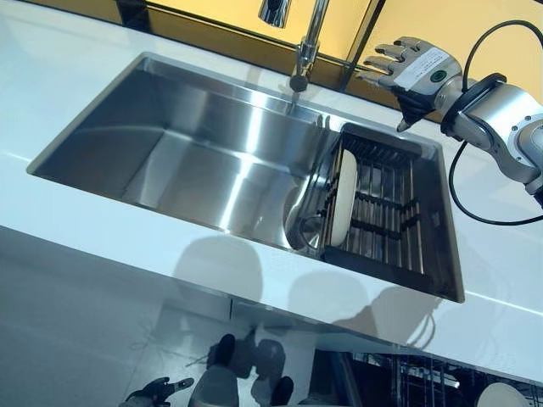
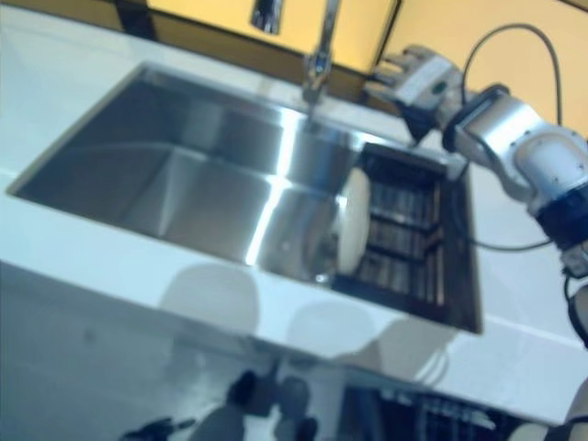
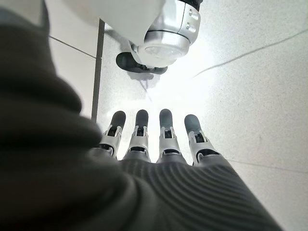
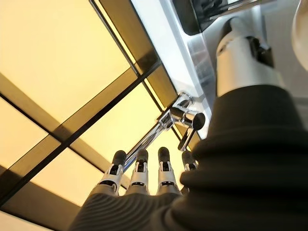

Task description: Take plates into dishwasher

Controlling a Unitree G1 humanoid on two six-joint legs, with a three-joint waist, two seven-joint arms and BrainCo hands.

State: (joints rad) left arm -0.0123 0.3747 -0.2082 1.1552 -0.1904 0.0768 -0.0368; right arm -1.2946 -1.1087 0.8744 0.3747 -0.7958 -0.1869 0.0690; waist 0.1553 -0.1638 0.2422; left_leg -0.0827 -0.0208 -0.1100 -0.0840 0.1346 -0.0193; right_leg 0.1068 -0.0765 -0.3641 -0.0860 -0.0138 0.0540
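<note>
White plate point(image 1: 344, 197), one, upright in sink rack point(image 1: 392, 212), right hand point(image 1: 405, 64) open above

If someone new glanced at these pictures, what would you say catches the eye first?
Probably the large steel sink set in the white counter, with a single white plate standing on edge in the dark rack at its right end. Next, the right robot hand raised with straight fingers above the rack's far corner, beside the tap. The left robot hand hangs low, over the floor.

White countertop point(image 1: 76, 93), steel sink point(image 1: 204, 153), yellow wall panels point(image 1: 441, 25), grey floor point(image 1: 76, 339)
</note>
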